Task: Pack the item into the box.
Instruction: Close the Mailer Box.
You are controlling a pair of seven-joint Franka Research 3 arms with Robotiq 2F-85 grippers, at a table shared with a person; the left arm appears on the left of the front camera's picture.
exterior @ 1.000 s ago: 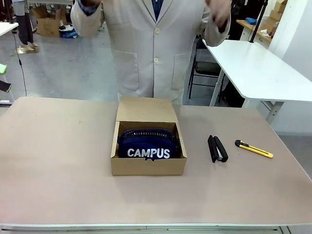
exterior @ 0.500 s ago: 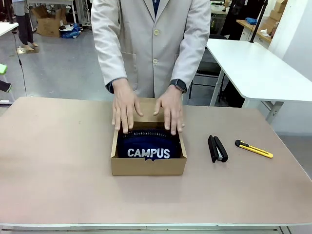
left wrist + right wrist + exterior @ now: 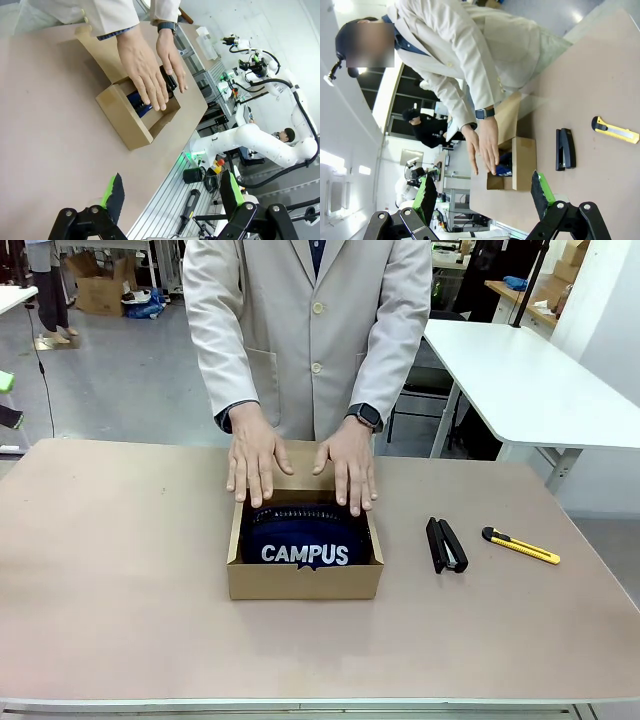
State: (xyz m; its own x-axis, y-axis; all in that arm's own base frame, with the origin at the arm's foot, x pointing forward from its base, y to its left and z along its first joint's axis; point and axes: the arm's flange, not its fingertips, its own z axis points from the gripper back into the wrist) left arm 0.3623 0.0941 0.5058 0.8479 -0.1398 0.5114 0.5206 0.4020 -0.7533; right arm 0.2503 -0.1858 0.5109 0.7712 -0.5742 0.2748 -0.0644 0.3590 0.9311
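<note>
The CAMPUS pouch (image 3: 305, 540) is seated in the carton (image 3: 304, 583) and should be pressed below the rim before the lid flap (image 3: 303, 458) is folded; left claw (image 3: 171, 185) and right claw (image 3: 482, 184) are spread wide

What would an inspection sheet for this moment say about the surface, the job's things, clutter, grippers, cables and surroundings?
Surface: tan table, flat and dry.
Job's things: navy CAMPUS pouch lies inside the open box. One hand and the other hand are held above the open box, fingertips over the pouch's far edge.
Clutter: black stapler and yellow utility knife on the table, apart from the box.
Grippers: left gripper open, empty; right gripper open, empty; both away from the box.
Cables: nothing seen on the table.
Surroundings: person in a light coat at the far side; white side table behind.
</note>
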